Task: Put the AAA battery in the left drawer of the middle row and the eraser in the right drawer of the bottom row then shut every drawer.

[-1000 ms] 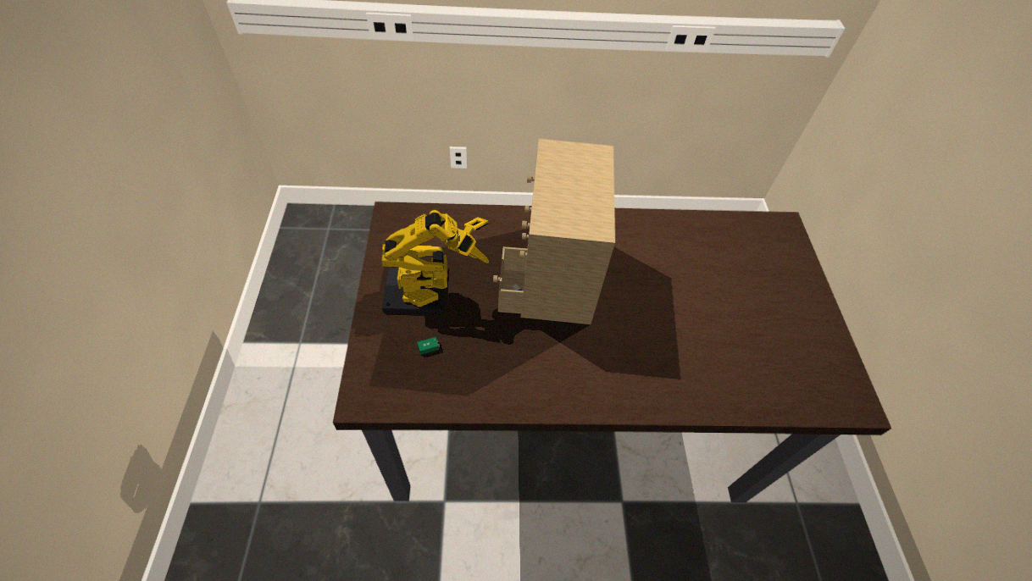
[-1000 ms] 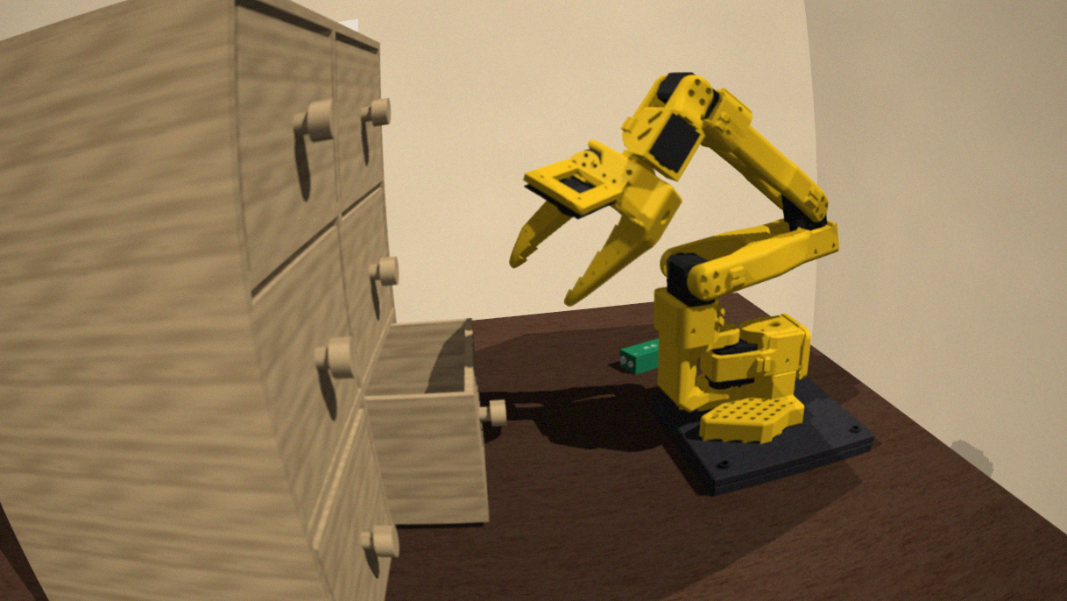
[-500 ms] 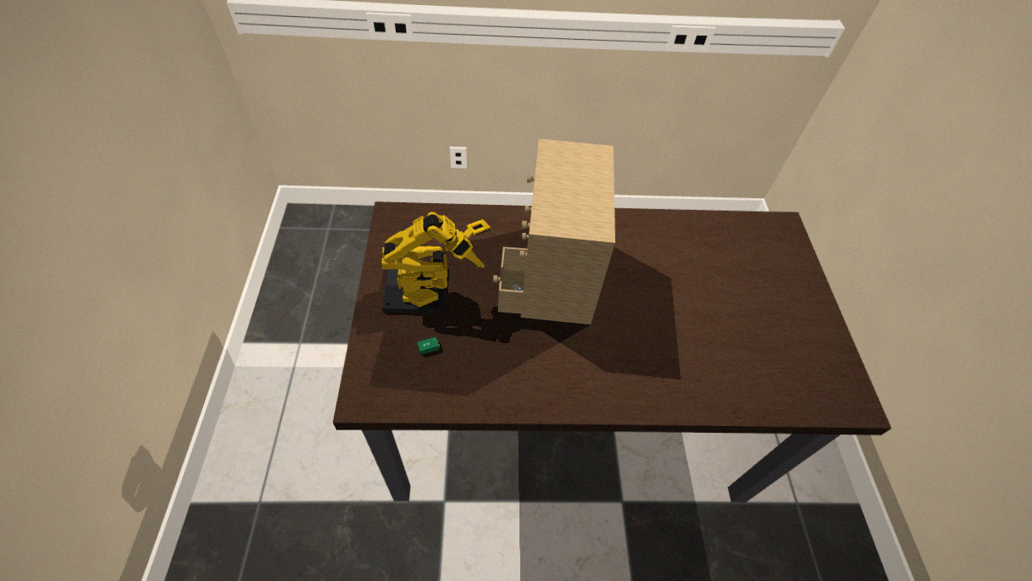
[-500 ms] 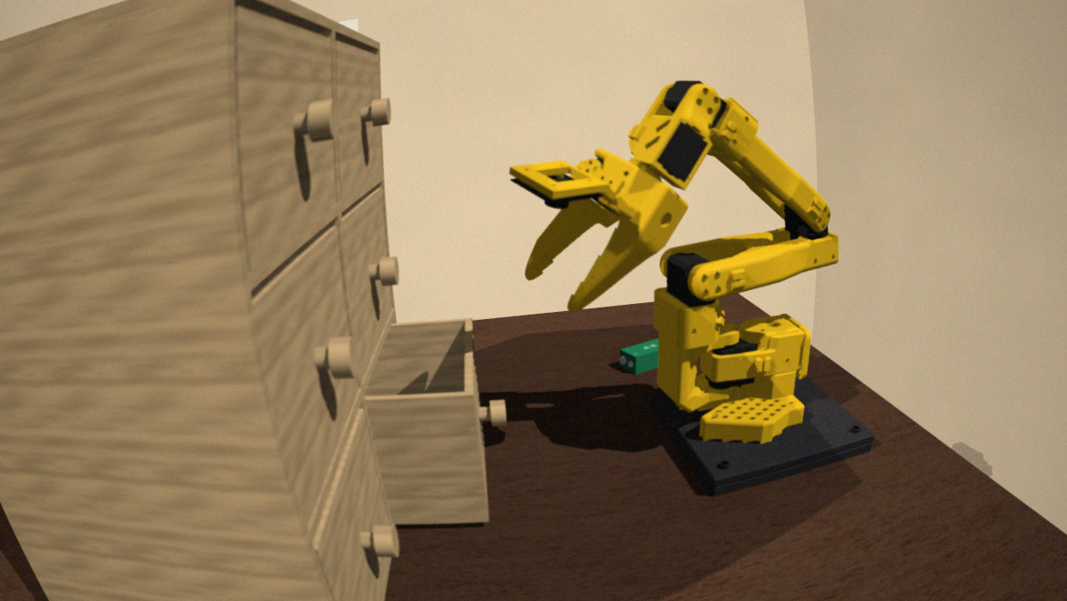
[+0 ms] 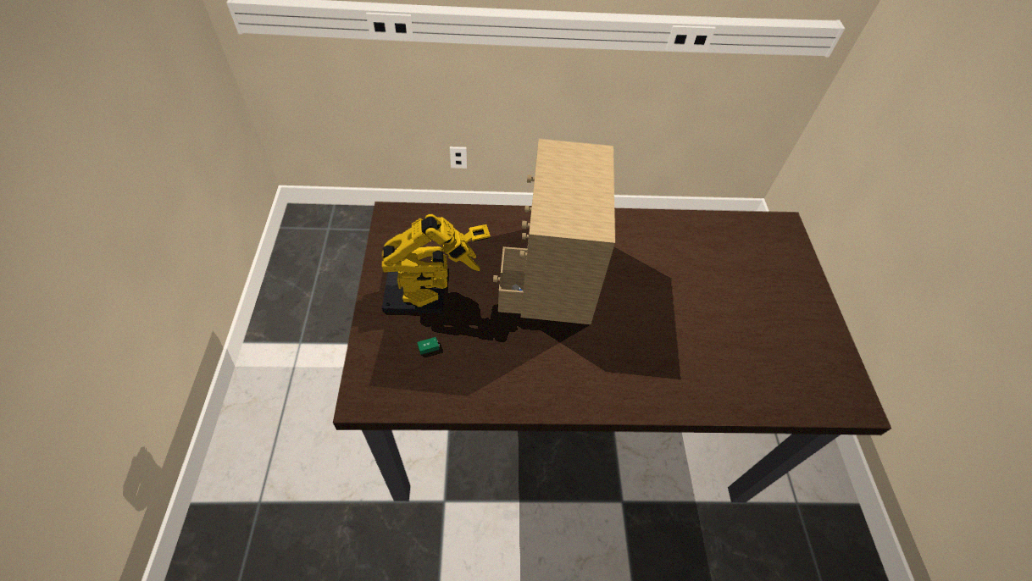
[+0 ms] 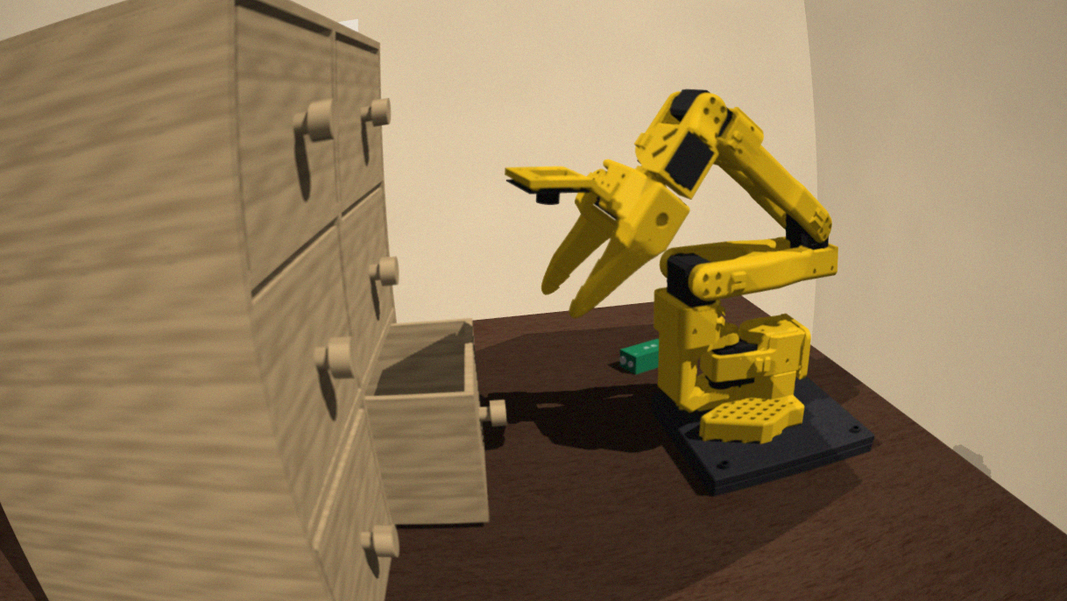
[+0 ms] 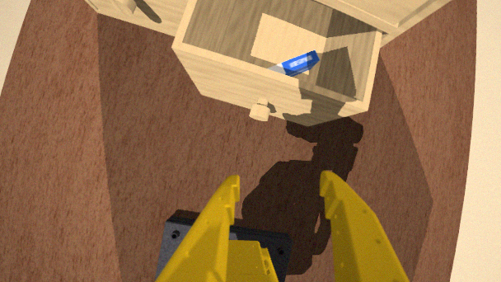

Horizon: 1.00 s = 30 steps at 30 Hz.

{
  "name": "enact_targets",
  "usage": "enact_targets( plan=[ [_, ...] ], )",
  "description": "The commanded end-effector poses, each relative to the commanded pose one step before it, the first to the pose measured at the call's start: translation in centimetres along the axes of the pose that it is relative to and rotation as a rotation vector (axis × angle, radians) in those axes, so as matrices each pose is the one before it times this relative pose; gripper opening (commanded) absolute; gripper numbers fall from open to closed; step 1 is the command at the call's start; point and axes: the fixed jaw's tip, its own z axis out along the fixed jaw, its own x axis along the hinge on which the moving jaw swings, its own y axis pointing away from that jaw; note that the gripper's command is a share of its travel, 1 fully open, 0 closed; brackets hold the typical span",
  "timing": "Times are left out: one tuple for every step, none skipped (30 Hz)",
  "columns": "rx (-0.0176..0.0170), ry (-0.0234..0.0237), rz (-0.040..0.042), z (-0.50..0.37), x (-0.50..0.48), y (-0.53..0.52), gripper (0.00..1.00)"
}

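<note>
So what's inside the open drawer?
In the open drawer lies a blue and white eraser, leaning against the front wall. The back part stays hidden under the chest.

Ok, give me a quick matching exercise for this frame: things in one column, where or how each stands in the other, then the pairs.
Things:
1. Blue eraser
2. Green block
3. End effector
4. Top drawers

Places or states:
A. On the table beside the arm's base
B. Shut
C. Inside the open drawer
D. In the air, holding nothing

Pairs: 1-C, 2-A, 3-D, 4-B
</note>
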Motion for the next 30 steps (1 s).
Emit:
enact_targets(
  plan=[
    [-0.00964, 0.00157, 0.08336, 0.1451, 0.2557, 0.216, 0.24],
    [-0.00054, -0.00110, 0.02366, 0.0208, 0.0166, 0.013, 0.24],
    [-0.00057, -0.00107, 0.02366, 0.0211, 0.0169, 0.012, 0.24],
    [-0.00060, -0.00107, 0.02366, 0.0213, 0.0168, 0.012, 0.24],
    [-0.00062, -0.00105, 0.02366, 0.0216, 0.0171, 0.011, 0.24],
    [-0.00036, -0.00058, 0.01313, 0.0120, 0.0094, 0.006, 0.23],
    [0.00000, 0.00001, 0.00000, 0.0000, 0.0001, 0.000, 0.23],
    [0.00000, -0.00001, 0.00000, 0.0000, -0.0001, 0.000, 0.23],
    [0.00000, 0.00001, 0.00000, 0.0000, 0.0001, 0.000, 0.23],
    [0.00000, -0.00001, 0.00000, 0.0000, -0.0001, 0.000, 0.23],
    [0.00000, 0.00001, 0.00000, 0.0000, 0.0001, 0.000, 0.23],
    [0.00000, 0.00000, 0.00000, 0.0000, 0.0000, 0.000, 0.23],
    [0.00000, 0.00000, 0.00000, 0.0000, 0.0000, 0.000, 0.23],
    [0.00000, -0.00001, 0.00000, 0.0000, -0.0001, 0.000, 0.23],
    [0.00000, 0.00001, 0.00000, 0.0000, 0.0001, 0.000, 0.23],
    [0.00000, -0.00001, 0.00000, 0.0000, -0.0001, 0.000, 0.23],
    [0.00000, 0.00001, 0.00000, 0.0000, 0.0001, 0.000, 0.23],
    [0.00000, -0.00001, 0.00000, 0.0000, -0.0001, 0.000, 0.23],
    [0.00000, 0.00001, 0.00000, 0.0000, 0.0001, 0.000, 0.23],
    [0.00000, -0.00001, 0.00000, 0.0000, -0.0001, 0.000, 0.23],
    [0.00000, 0.00001, 0.00000, 0.0000, 0.0001, 0.000, 0.23],
    [0.00000, -0.00001, 0.00000, 0.0000, -0.0001, 0.000, 0.23],
    [0.00000, 0.00001, 0.00000, 0.0000, 0.0001, 0.000, 0.23],
    [0.00000, -0.00001, 0.00000, 0.0000, -0.0001, 0.000, 0.22],
    [0.00000, 0.00001, 0.00000, 0.0000, 0.0001, 0.000, 0.22],
    [0.00000, -0.00001, 0.00000, 0.0000, -0.0001, 0.000, 0.22],
    [0.00000, 0.00001, 0.00000, 0.0000, 0.0001, 0.000, 0.22],
    [0.00000, -0.00001, 0.00000, 0.0000, -0.0001, 0.000, 0.22],
    [0.00000, 0.00000, 0.00000, 0.0000, 0.0000, 0.000, 0.22],
    [0.00000, 0.00000, 0.00000, 0.0000, 0.0000, 0.000, 0.22]
  ],
)
